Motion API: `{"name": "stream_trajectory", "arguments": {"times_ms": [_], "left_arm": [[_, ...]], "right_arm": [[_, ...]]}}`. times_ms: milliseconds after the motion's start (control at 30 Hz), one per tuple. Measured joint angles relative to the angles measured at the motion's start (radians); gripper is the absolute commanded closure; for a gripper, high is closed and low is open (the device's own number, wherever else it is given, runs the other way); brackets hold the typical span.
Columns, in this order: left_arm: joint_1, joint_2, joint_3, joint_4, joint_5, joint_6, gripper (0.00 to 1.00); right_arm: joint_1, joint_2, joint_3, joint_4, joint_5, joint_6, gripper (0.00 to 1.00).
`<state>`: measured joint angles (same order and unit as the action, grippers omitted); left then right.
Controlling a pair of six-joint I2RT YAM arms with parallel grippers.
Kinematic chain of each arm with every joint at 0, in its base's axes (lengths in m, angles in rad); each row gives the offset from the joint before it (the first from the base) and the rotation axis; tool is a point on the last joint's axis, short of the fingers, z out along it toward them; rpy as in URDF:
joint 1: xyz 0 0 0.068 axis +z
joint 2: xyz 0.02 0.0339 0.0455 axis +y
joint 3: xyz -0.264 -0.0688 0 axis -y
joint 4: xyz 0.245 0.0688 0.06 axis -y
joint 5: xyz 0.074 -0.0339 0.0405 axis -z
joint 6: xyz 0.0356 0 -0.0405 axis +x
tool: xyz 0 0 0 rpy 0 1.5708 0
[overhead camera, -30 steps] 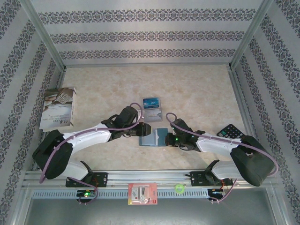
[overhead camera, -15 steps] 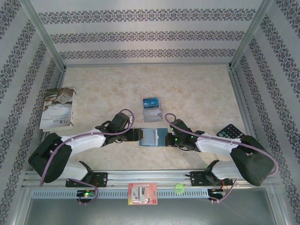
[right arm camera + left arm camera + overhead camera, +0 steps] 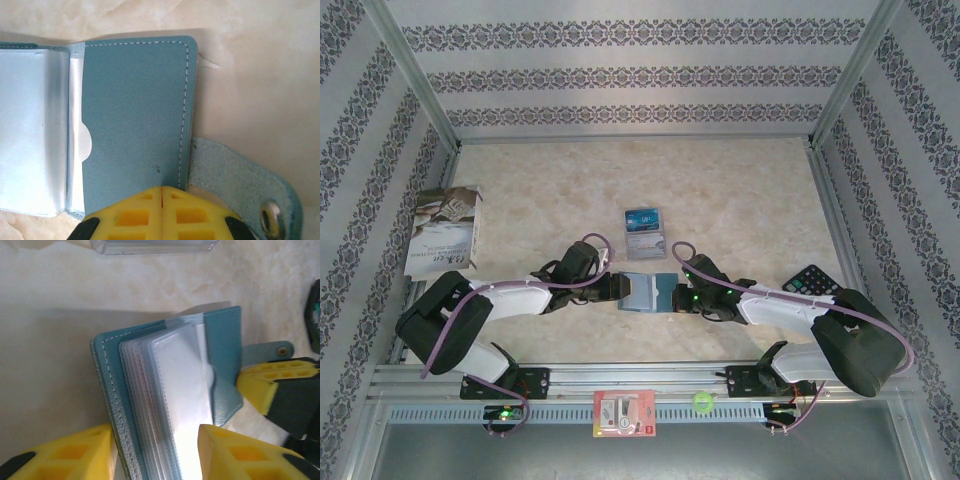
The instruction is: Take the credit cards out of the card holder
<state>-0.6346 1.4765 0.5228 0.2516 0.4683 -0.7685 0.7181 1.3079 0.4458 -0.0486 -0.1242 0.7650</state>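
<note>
One counter (image 3: 740, 190) carries the open card holder (image 3: 647, 293) at six o'clock. The right fingers (image 3: 135, 215) pinch its right cover. The left fingers (image 3: 75, 455) straddle its left cover and sleeves, grip unclear. Stacked credit cards (image 3: 643, 220) lie at its twelve o'clock.

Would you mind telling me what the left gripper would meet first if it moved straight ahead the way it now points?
Almost at once, the teal bifold card holder: its clear plastic sleeves lie between the left gripper's yellow fingers, though actual contact is hard to judge.

Overhead view; wrist close-ups (shared card holder (image 3: 648, 293))
</note>
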Motion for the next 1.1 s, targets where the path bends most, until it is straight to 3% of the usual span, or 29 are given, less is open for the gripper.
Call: {"name": "stream_trajectory", "arguments": {"times_ms": [200, 633, 1100], "left_arm": [[0.000, -0.033, -0.008, 0.030, 0.023, -0.026, 0.56], [0.000, -0.064, -0.020, 0.079, 0.049, -0.076, 0.55], [0.000, -0.064, -0.021, 0.101, 0.056, -0.105, 0.55]], "right_arm": [[0.006, -0.005, 0.000, -0.004, 0.005, 0.000, 0.95], [0.060, -0.164, 0.029, -0.031, 0.006, -0.034, 0.53], [0.116, 0.019, 0.061, 0.151, -0.119, -0.031, 0.44]]}}
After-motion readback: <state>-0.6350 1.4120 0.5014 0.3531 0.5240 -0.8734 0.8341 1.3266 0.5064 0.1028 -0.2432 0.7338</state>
